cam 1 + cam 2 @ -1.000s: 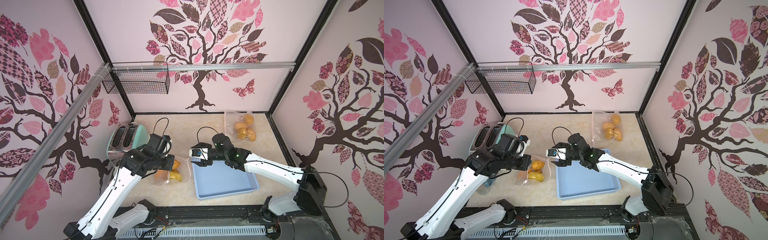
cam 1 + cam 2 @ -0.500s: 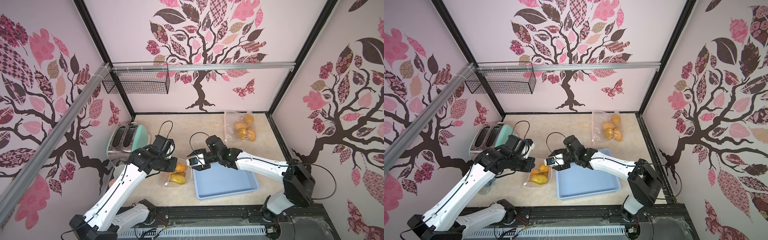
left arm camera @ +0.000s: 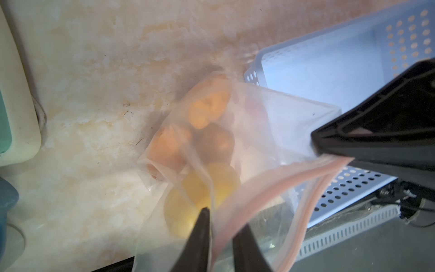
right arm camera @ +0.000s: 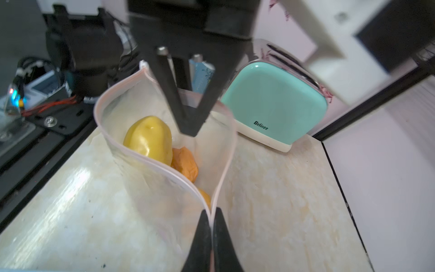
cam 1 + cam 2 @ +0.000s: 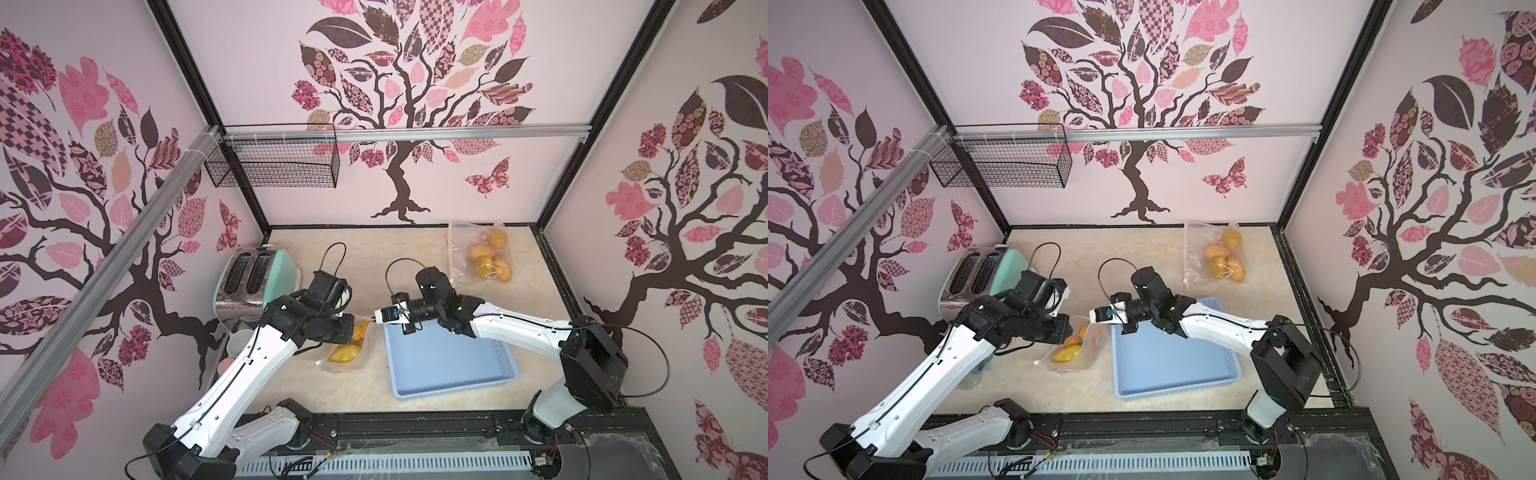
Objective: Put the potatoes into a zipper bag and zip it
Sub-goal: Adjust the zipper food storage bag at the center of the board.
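Observation:
A clear zipper bag (image 5: pixel 362 345) with a pink zip rim lies on the table between the arms, its mouth held up and gaping. Inside it lie potatoes: a yellow-green one (image 4: pixel 149 139) and orange-brown ones (image 4: pixel 186 164), also seen in both top views (image 5: pixel 1065 354). My right gripper (image 4: pixel 211 212) is shut on the near end of the bag's rim. My left gripper (image 3: pixel 223 217) is at the opposite side of the mouth, its jaws a little apart with the pink rim running between them. In both top views its fingertips are hidden under its wrist.
A second clear bag (image 5: pixel 486 257) with several potatoes lies at the back right. The light blue tray (image 5: pixel 453 365) stands just right of the open bag. A mint toaster (image 5: pixel 257 282) and a cup (image 5: pixel 241 345) are at the left. A wire basket (image 5: pixel 274 166) hangs on the back wall.
My right gripper has come left from over the tray to the bag's mouth and shut on its rim. My left gripper lowered the bag a little, then parted its jaws.

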Available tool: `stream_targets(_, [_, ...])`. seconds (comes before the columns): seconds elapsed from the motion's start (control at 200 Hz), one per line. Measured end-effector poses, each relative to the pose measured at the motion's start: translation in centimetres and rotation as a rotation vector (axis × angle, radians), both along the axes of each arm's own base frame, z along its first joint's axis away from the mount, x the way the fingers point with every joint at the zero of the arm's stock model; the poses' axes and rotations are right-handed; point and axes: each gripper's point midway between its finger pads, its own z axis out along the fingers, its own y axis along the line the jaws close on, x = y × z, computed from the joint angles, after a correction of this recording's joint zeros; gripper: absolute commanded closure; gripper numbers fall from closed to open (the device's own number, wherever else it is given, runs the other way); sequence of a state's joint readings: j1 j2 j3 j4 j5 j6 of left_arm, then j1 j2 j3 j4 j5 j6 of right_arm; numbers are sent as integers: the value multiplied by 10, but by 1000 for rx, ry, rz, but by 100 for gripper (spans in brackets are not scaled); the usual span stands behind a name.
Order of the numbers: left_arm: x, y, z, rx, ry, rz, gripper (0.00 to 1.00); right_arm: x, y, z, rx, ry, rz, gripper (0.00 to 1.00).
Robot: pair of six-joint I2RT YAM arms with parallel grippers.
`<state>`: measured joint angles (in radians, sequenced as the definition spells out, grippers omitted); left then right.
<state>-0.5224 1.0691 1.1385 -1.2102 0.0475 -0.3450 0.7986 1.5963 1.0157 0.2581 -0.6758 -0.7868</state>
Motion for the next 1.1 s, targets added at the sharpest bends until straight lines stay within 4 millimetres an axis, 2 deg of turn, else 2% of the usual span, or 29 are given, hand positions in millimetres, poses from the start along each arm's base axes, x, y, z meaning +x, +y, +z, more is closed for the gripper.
stream_targets(0.08, [2,6,6,3,-33,23,39,23,-13,-1,67,71,-66,100])
stream_targets(0.19, [2,14,18,-12,-99,49,32,54,-28,-8,124,147,-138,100])
stream_targets(0.265, [1,15,27,-32,-141,46,30,68,-34,-11,149,178,-166,100])
stream_targets(0.425, [0,11,37,-71,-182,23,30,85,-40,-8,206,249,-201,100])
stream_targets(0.655, [1,-6,22,-105,-118,-26,30,105,-48,-4,233,323,-258,100])
stream_targets(0.855, [10,-12,3,-90,-68,-8,33,128,-68,-5,284,371,-308,100])
stream_targets(0.985, [17,-12,-6,-55,-50,7,33,135,-77,-5,293,369,-321,100])
stream_targets(1.1, [24,-2,-6,1,-87,34,32,133,-77,-5,292,356,-307,100])
